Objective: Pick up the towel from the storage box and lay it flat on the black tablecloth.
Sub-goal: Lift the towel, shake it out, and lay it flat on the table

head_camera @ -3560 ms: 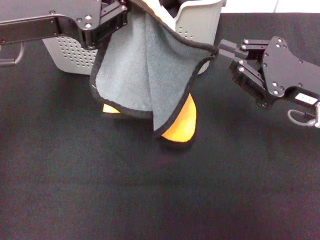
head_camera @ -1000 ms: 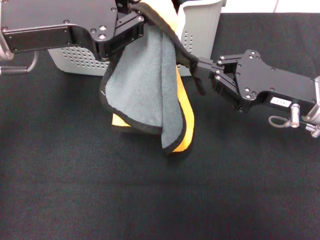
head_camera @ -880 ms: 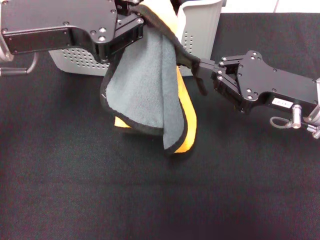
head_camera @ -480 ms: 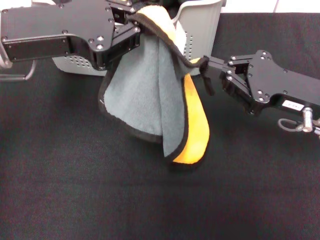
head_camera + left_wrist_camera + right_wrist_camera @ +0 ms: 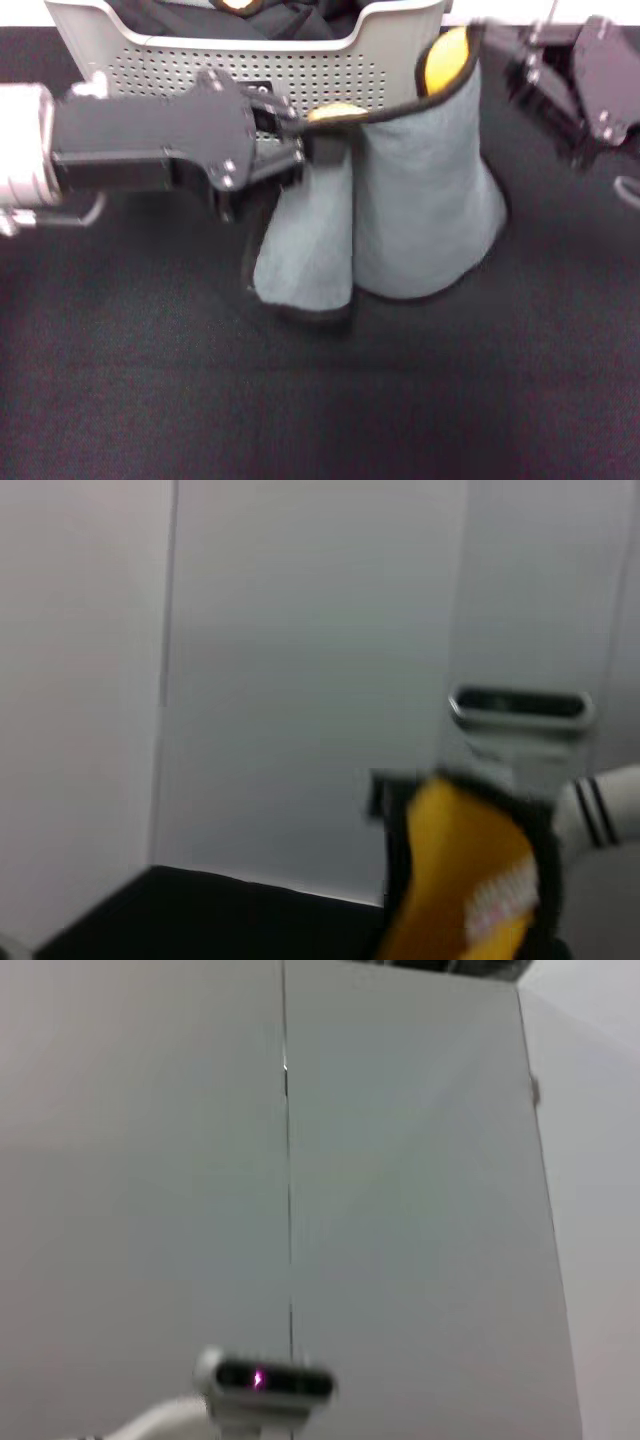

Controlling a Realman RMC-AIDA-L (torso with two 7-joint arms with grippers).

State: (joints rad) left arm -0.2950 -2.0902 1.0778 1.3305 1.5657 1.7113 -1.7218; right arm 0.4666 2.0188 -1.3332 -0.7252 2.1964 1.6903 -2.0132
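The towel (image 5: 420,200) hangs in front of the storage box (image 5: 150,60), gray face toward me, with orange-yellow showing along its top edge. Its lower hem touches the black tablecloth (image 5: 300,400). My left gripper (image 5: 303,138) is shut on the towel's top edge at its left end. My right gripper (image 5: 495,55), blurred at the upper right, holds the other top corner up beside the box's right end. In the left wrist view an orange fold of the towel (image 5: 460,880) with its black border fills the lower right. The right wrist view shows a wall and a white camera unit.
A black fabric bundle (image 5: 200,15) lies inside the storage box. The box's black label (image 5: 262,92) sits just behind my left gripper. The tablecloth stretches wide in front of the towel and to both sides.
The two grippers have moved apart: the right one up and to the right, the left one lower. The towel, bunched before, now hangs spread between them with its gray face forward.
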